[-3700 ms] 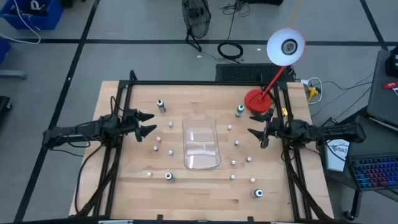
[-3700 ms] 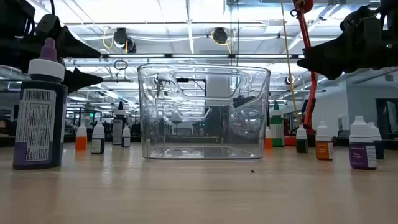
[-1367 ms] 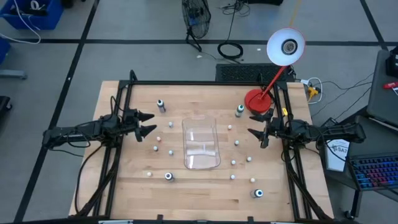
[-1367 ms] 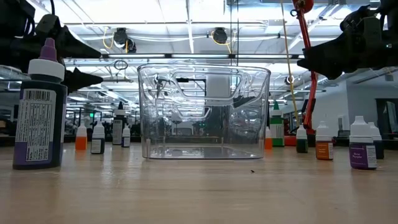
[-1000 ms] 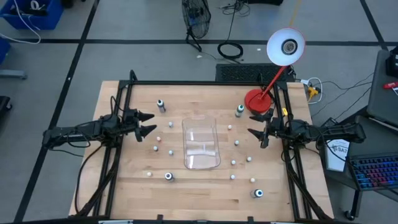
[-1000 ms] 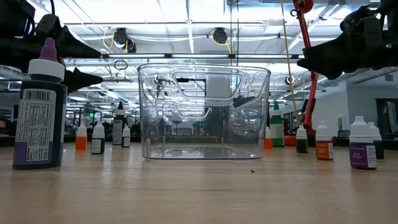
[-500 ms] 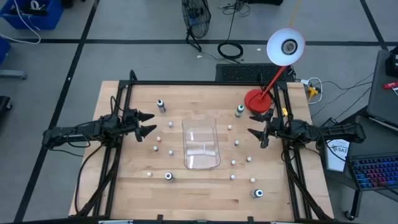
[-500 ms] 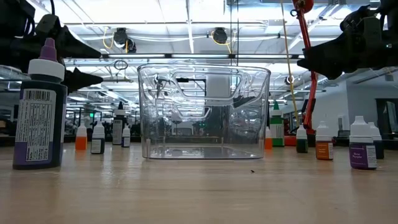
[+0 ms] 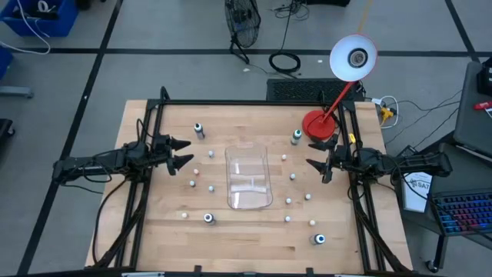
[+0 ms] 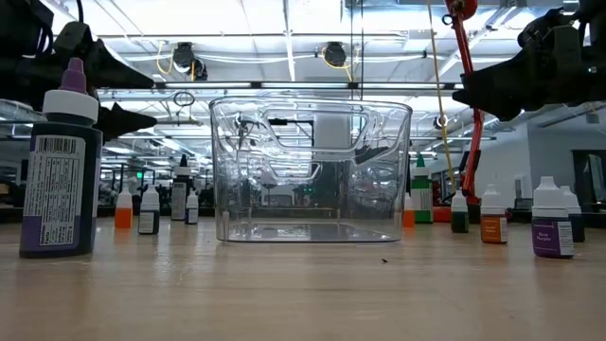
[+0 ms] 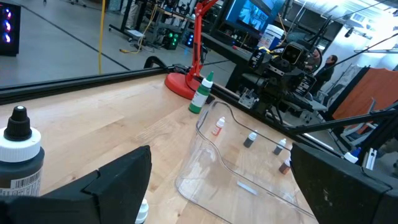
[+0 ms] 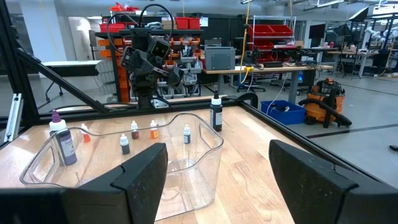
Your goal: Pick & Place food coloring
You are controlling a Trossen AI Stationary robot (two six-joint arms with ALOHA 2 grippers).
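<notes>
No change vs prior frames: both arms static, task not started. Left gripper (image 9: 183, 153) and right gripper (image 9: 315, 167) hover released, empty, either side of clear rectangular plastic tray (image 9: 264, 178). Tiny capped food coloring bottles (image 9: 292, 178) scattered on wooden table (image 9: 246, 231), none in tray.

A clear rectangular plastic tray (image 10: 311, 170) stands empty at the middle of the pale wooden table (image 10: 303, 294). Nearest the camera, a tall dark bottle with a white collar and purple tip (image 10: 61, 161) stands upright. Small white-capped food coloring bottles (image 10: 148, 209) stand behind it, and more (image 10: 550, 220) stand on the tray's other side. A red lamp stem (image 10: 468, 104) rises behind.
</notes>
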